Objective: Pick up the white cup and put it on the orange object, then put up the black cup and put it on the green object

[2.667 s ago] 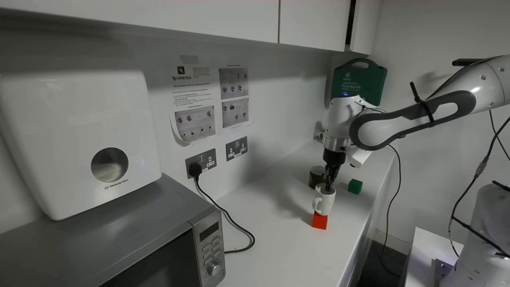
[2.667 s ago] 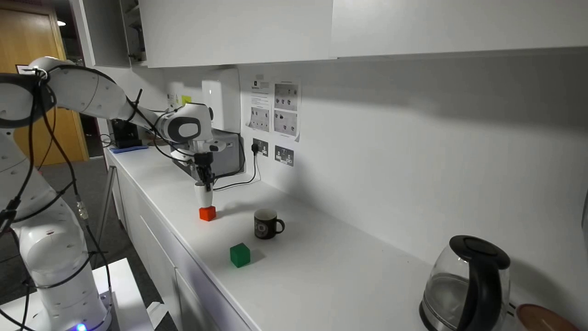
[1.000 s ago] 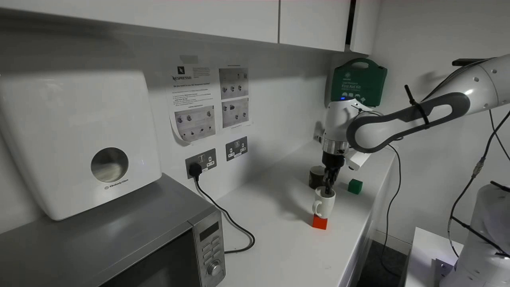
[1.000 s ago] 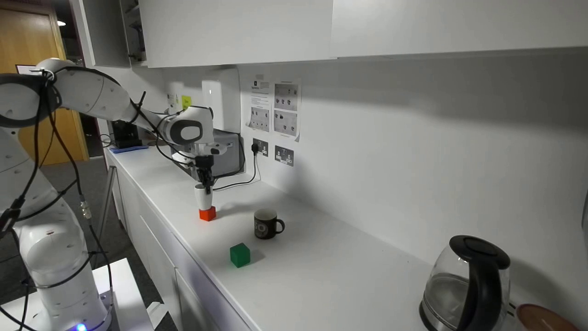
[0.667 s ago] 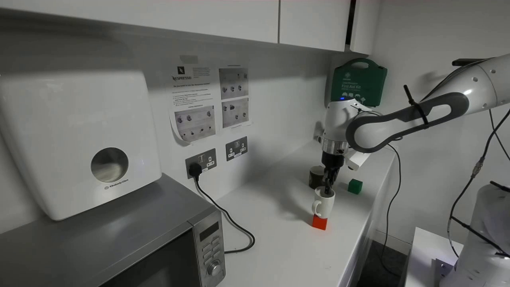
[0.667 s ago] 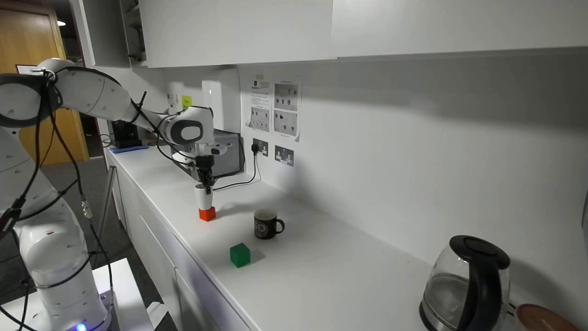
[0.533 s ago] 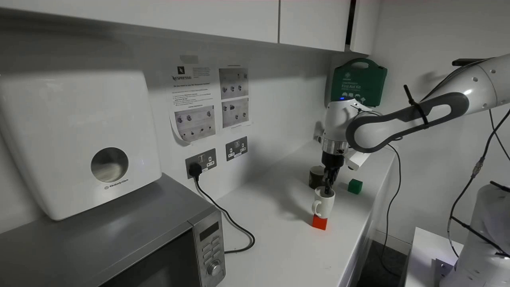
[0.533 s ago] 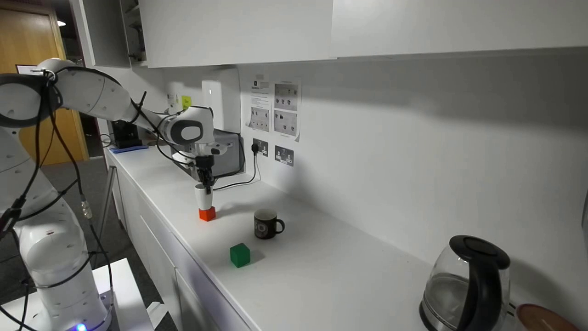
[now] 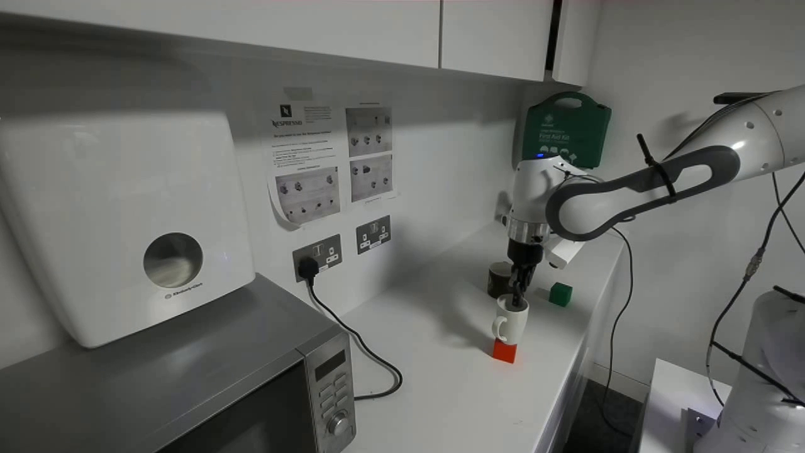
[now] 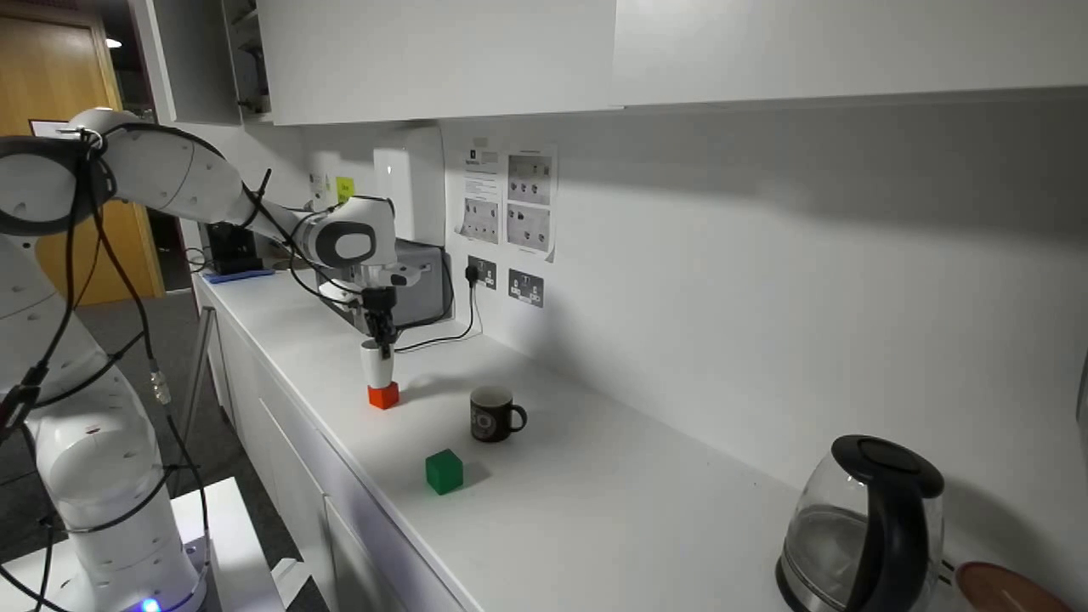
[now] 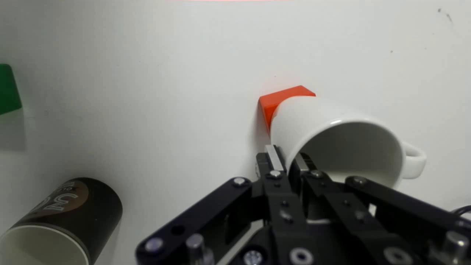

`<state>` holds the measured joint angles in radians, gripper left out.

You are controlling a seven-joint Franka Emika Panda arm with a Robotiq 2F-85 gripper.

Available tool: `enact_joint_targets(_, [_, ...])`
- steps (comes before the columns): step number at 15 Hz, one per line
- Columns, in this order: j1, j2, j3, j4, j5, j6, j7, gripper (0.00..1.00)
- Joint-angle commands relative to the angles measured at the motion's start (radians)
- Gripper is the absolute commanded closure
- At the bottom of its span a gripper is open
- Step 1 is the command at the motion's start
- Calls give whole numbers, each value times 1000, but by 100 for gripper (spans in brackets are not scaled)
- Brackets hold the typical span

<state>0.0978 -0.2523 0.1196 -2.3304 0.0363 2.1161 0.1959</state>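
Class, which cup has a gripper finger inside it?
The white cup, over the orange block; the gripper straddles its rim. The black cup stands apart, on the counter.

A white cup (image 10: 376,370), upright on an orange block (image 10: 383,398), is held at its rim by the gripper (image 10: 385,351), with a black cup (image 10: 490,418) and green block (image 10: 444,473) seen nearer, a kettle (image 10: 880,514) at near right.

I can't read the smaller print on the poster (image 9: 306,141), and in the wrist view the white cup (image 11: 333,141) hides much of the orange block (image 11: 280,97) while the edges crop the green block (image 11: 8,90) and the black cup (image 11: 75,209).
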Motion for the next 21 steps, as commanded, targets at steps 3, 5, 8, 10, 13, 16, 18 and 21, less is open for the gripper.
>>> enact_joint_targets(3, [0,4,-14,25,31,-2,-46,45])
enact_joint_targets(5, [-1,4,-16,28,33,-3,-48,31])
enact_joint_targets(8, [-1,4,-19,31,39,-5,-53,9])
enact_joint_targets(10, [-1,-9,-23,29,47,-11,-62,0])
enact_joint_targets(13, [-6,-43,-38,24,64,-17,-76,0])
enact_joint_targets(16, [-16,-92,-62,17,82,-17,-82,0])
enact_joint_targets(18, [-26,-119,-73,14,88,-1,-71,0])
enact_joint_targets(21, [-46,-124,-76,22,65,26,-40,0])
